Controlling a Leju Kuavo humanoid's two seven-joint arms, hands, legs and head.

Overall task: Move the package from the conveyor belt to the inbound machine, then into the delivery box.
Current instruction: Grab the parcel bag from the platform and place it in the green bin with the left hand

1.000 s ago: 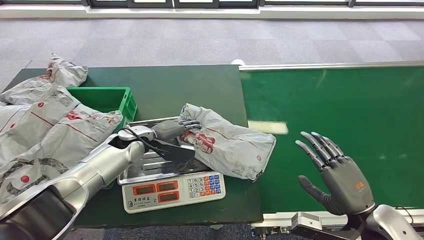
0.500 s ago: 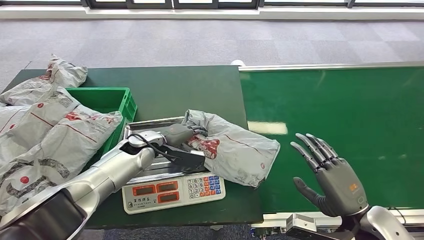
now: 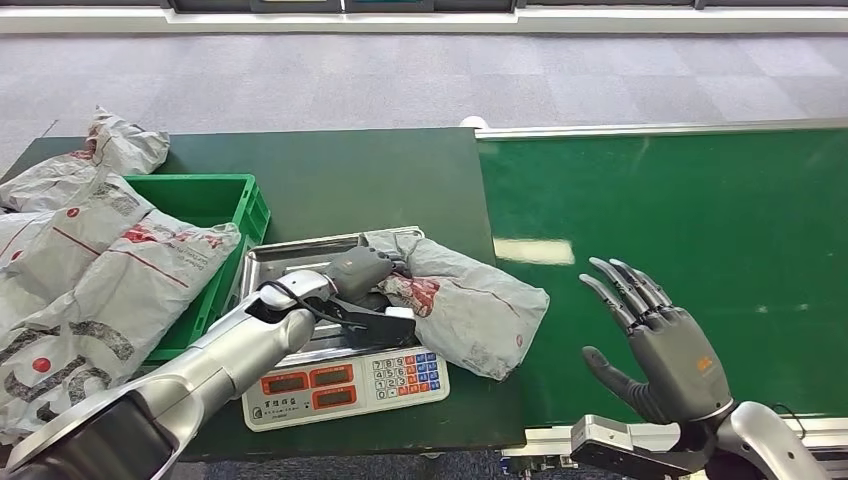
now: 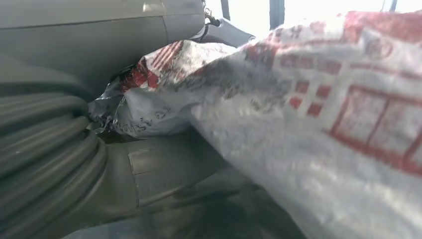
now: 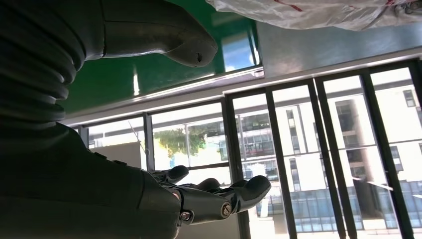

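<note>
We note the grey package (image 3: 465, 300) has barely moved since the earlier frame, now lying half on the scale's steel tray (image 3: 290, 252), half on the dark green table (image 3: 370, 175). Left hand (image 3: 362, 270) grips its near-left end, fingers closed on the plastic. Right hand (image 3: 665, 345) hovers over the green conveyor belt (image 3: 690, 200), fingers spread, holding nothing. Green crate (image 3: 215, 200) left, heaped with mailers (image 3: 90, 260).

Green table (image 3: 340, 175) beside green belt (image 3: 680, 210).
At 9 o'clock on table, crate (image 3: 215, 200) heaped with bags (image 3: 90, 270); at 6, scale (image 3: 340, 375); package (image 3: 470, 305) across scale pan and table edge, touching belt.
</note>
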